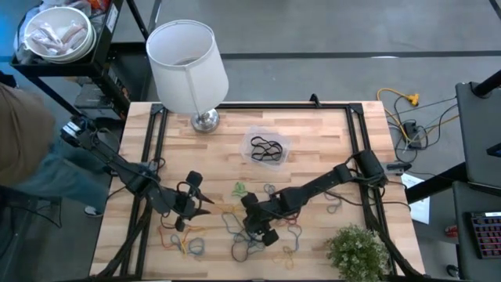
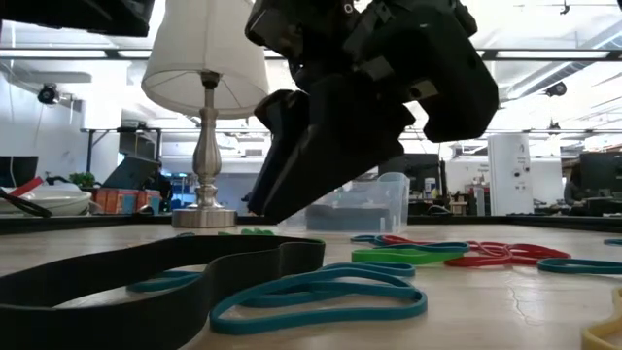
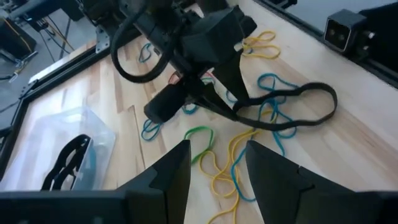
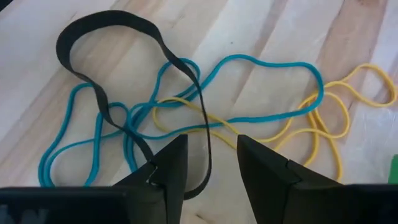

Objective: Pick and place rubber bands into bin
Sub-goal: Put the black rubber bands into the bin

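**Black band between spread fingers, tangle beneath**

Far left of the bench (image 1: 329, 149): left pincer (image 3: 217, 149), spread and empty, hanging over the wooden top and aimed towards the pile.

Next across, loose on the wood: thin elastic rubber bands (image 1: 184, 243) in blue, yellow, green and red, many of them overlapping.

At mid-bench, low over that pile: right pincer (image 4: 211, 146), spread, not yet pressed together. Between its fingers, one strand of a wide black elastic loop (image 4: 99, 22). Across that loop, a long blue elastic loop (image 4: 267, 62) and a thin yellow elastic loop (image 4: 367, 84), all three interlaced.

Just beyond and slightly right, towards the lamp: the small clear plastic bin (image 1: 286, 146), upright, already holding a few black bands (image 1: 268, 149). Well apart from the pile, so a carry needed.

Likely step: closing on the black strand, then lifting.

Possible trouble from here:
- Blue or yellow dragged up with the black, owing to the interlacing, then dropped short of the bin.
- Floppy strand sliding out on closing, given the pinch near the loop's end.
- Long dangling loop catching the bin's rim and draping outside, or nudging the light tub.
- Crowding between the two arms, with the left one hanging close by.
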